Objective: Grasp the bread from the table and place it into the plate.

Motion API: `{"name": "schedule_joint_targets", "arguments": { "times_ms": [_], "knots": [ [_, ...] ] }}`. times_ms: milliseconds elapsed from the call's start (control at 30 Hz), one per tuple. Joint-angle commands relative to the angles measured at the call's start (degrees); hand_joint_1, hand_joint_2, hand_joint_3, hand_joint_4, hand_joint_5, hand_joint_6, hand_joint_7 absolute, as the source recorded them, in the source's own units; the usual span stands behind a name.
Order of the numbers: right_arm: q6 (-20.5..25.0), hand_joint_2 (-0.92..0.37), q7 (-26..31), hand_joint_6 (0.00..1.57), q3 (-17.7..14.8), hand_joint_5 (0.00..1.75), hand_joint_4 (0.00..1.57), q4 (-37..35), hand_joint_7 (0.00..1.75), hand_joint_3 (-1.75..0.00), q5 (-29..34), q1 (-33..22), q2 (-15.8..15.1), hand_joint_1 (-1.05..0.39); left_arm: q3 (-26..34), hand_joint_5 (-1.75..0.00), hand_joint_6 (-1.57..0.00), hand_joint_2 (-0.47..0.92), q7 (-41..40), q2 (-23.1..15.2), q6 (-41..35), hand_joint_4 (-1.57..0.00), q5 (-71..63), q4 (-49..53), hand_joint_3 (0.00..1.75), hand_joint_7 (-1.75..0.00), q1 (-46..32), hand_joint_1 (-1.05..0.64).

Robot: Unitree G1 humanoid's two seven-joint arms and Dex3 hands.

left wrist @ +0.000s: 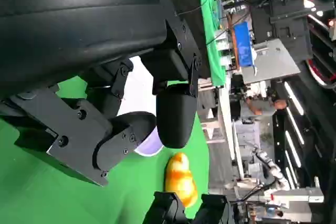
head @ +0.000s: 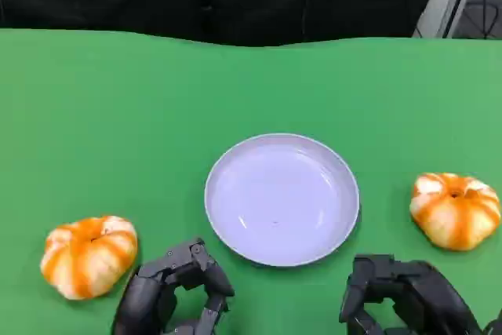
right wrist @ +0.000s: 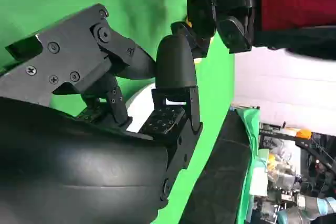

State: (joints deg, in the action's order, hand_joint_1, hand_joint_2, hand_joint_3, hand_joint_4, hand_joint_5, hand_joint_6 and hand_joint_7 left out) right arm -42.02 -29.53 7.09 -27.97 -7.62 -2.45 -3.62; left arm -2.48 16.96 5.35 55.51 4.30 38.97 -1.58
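My left hand (head: 169,292) and right hand (head: 408,300) sit low in frame, fingers loosely curled, holding nothing. One bread (head: 88,255) lies lower left, another bread (head: 456,209) right of the plate (head: 227,170). I should wrap the nearest bun gently, without squashing it.

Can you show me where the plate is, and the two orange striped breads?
plate (head: 345,194): head view, right rim.
left bread (head: 88,255): head view, middle of its top.
right bread (head: 456,209): head view, middle of its top.
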Motion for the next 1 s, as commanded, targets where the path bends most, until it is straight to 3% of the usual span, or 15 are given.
{"name": "schedule_joint_targets", "arguments": {
  "times_ms": [33,500,600,667,733,800,867,1000],
  "knots": [
    [0.19,-0.56,-0.31,0.85,-0.78,1.58,0.83,-0.17,1.28,-1.06,-0.63,0.3,-0.89,-0.12,0.32,-1.65,-0.83,0.54,-0.72,-0.72,0.42,-0.78,-0.24,-0.03,1.13,-1.36,0.26,-0.09],
    [0.12,-0.57,-0.1,0.85,-0.82,1.57,0.82,-0.32,1.28,-1.05,-0.24,0.47,-0.87,-0.12,0.49,-1.62,-0.83,0.55,-0.49,-0.68,0.16,-0.78,0.33,-0.04,1.1,-1.35,0.28,-0.09],
    [0.35,-0.57,-0.47,0.85,-0.76,1.58,0.82,-0.38,1.28,-1.05,-0.63,0.52,-0.81,-0.11,0.44,-1.36,-0.92,0.62,0.64,-0.68,-0.03,-0.85,1.88,-0.2,0.94,-1.08,0.22,-0.07],
    [0.32,-0.57,-0.38,0.85,-0.78,1.58,0.82,-0.43,1.28,-1.05,-0.51,0.54,-0.78,-0.11,0.31,-1.3,-0.95,0.65,1.17,-0.79,-0.68,-0.87,2.7,-0.74,0.88,-0.99,0.0,-0.07],
    [0.13,-0.56,-0.43,0.85,-0.82,1.58,0.82,-0.69,1.28,-1.06,-0.58,0.66,-0.71,-0.11,0.14,-0.75,-1.06,0.7,1.96,-0.95,-2.01,-0.94,3.88,-2.06,0.63,-0.37,-0.51,-0.13],
    [-0.15,-0.56,-0.21,0.85,-0.83,1.58,0.83,-0.78,1.28,-1.07,-0.23,0.72,-0.77,-0.11,0.08,-0.33,-1.05,0.78,2.37,-1.06,-2.97,-1.02,4.4,-3.05,0.4,-0.08,-0.87,-0.17],
    [-0.24,-0.55,-0.09,0.85,-0.82,1.58,0.83,-0.79,1.28,-1.07,-0.06,0.72,-0.8,-0.11,0.09,-0.17,-1.03,0.84,2.55,-1.08,-3.47,-1.07,4.54,-3.56,0.28,-0.02,-1.06,-0.18],
    [-0.25,-0.55,-0.08,0.85,-0.81,1.58,0.82,-0.8,1.28,-1.08,-0.06,0.73,-0.81,-0.11,0.08,-0.1,-1.03,0.86,2.67,-1.08,-3.93,-1.09,4.63,-4.05,0.22,0.0,-1.25,-0.19]
  ]
}}
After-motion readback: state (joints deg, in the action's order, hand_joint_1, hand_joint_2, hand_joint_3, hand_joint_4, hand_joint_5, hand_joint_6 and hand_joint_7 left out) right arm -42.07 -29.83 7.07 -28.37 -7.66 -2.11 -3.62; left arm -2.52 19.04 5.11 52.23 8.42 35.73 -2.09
